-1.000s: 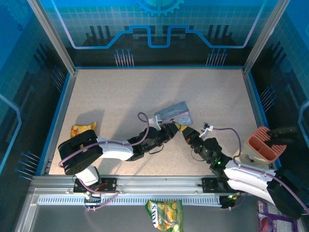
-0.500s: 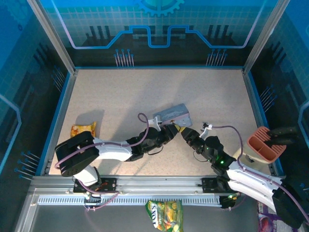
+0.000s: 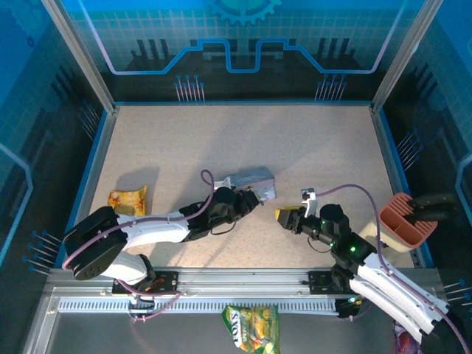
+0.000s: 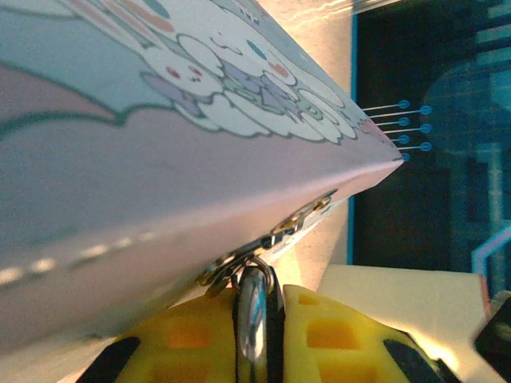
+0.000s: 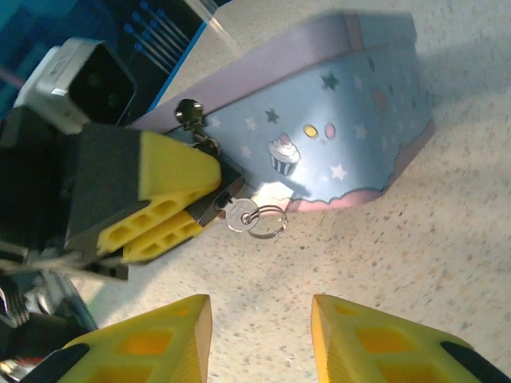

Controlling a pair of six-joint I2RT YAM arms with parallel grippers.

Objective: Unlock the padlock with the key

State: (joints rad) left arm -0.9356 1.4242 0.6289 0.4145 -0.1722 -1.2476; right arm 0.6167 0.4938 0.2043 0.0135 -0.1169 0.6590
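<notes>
My left gripper is clenched on the tiny dark metal padlock. In the left wrist view its yellow fingers pinch a slim, shiny metal edge right under the tin's hasp rings. The small silvery key with a wire ring sticks out at the padlock's end, just beside the tin's lower edge. I cannot tell whether it is seated in the lock. My right gripper is released, jaws partly open, hovering over bare table a little short of the key.

The padlock hangs at the pastel blue-and-lilac tin box, lid down, which crowds the left fingers. It is printed with stars, a cupcake and cartoon animals, and I read no words on it.

From the top view, the tin sits mid-table on the speckled beige tabletop. An orange snack packet lies well to the left. A green-and-yellow packet lies below the front rail, its lettering too small to read. A terracotta plastic bin stands at the right edge, and I cannot make out its contents.
</notes>
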